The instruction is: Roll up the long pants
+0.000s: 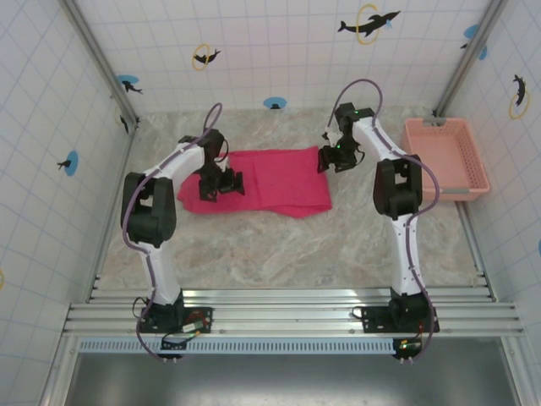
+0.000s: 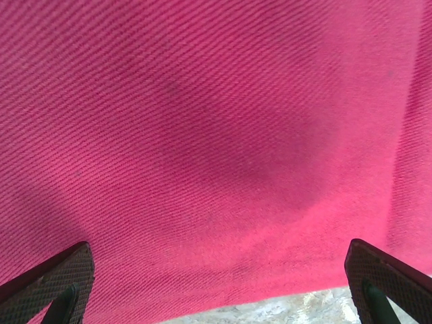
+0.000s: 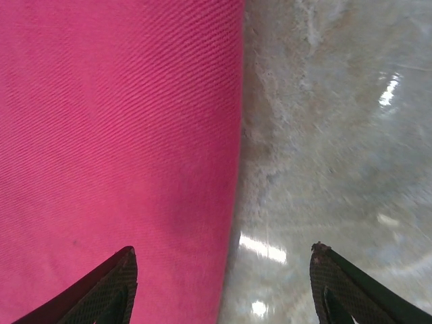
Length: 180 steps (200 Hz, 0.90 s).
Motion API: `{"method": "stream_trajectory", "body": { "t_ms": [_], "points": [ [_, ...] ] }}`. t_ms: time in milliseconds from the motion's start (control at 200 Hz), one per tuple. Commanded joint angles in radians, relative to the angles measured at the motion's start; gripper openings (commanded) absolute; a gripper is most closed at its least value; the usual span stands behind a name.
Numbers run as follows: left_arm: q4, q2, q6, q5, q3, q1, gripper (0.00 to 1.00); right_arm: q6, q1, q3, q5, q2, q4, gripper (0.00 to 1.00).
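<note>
Ribbed fingertips (image 2: 61,283) of the left gripper (image 1: 221,182) stand wide apart over the long pants (image 1: 275,179), holding nothing; the right gripper (image 1: 331,159), jaws also apart, straddles the cloth's 3 o'clock edge; the pants lie folded flat on the table (image 1: 254,245), at 12 o'clock from the bases; soft, light, limp twill, likely to slump; best pinched along one edge, both ends together.

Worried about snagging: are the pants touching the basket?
Apart. The top view shows a wide strip of bare table between the right edge of the pants and the basket.
</note>
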Motion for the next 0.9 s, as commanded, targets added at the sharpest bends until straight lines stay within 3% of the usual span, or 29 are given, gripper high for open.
{"method": "stream_trajectory", "body": {
  "t_ms": [0, 145, 255, 320, 380, 460, 601, 756, 896],
  "points": [
    [-0.03, 0.022, -0.018, -0.033, 0.026, 0.004, 0.97, -0.014, 0.02, 0.066, -0.053, 0.055, 0.006, 0.67],
    [-0.042, 0.047, -0.009, -0.05, 0.032, 0.004, 0.98, -0.007, 0.039, 0.12, -0.074, 0.103, 0.002, 0.58],
    [-0.057, 0.094, -0.001, -0.065, 0.06, 0.004, 0.98, -0.001, 0.041, 0.132, -0.093, 0.115, 0.002, 0.38],
    [-0.074, 0.134, 0.008, -0.077, 0.09, 0.004, 0.98, -0.003, 0.04, 0.128, -0.095, 0.115, 0.002, 0.32],
    [-0.1, 0.178, 0.021, -0.091, 0.131, 0.005, 0.98, -0.008, 0.037, 0.116, -0.083, 0.109, -0.004, 0.17],
    [-0.135, 0.232, 0.035, -0.11, 0.199, 0.008, 0.97, -0.009, 0.028, 0.087, -0.08, 0.092, -0.005, 0.1],
    [-0.195, 0.331, 0.06, -0.137, 0.371, 0.017, 0.98, -0.003, 0.003, 0.01, -0.089, 0.039, -0.008, 0.04],
    [-0.325, 0.544, 0.087, -0.135, 0.738, 0.022, 0.98, -0.001, -0.004, -0.133, -0.083, -0.048, -0.007, 0.03],
    [-0.39, 0.709, 0.087, -0.053, 1.018, 0.032, 0.98, 0.039, -0.001, -0.323, -0.102, -0.142, 0.044, 0.02]
  ]
}}
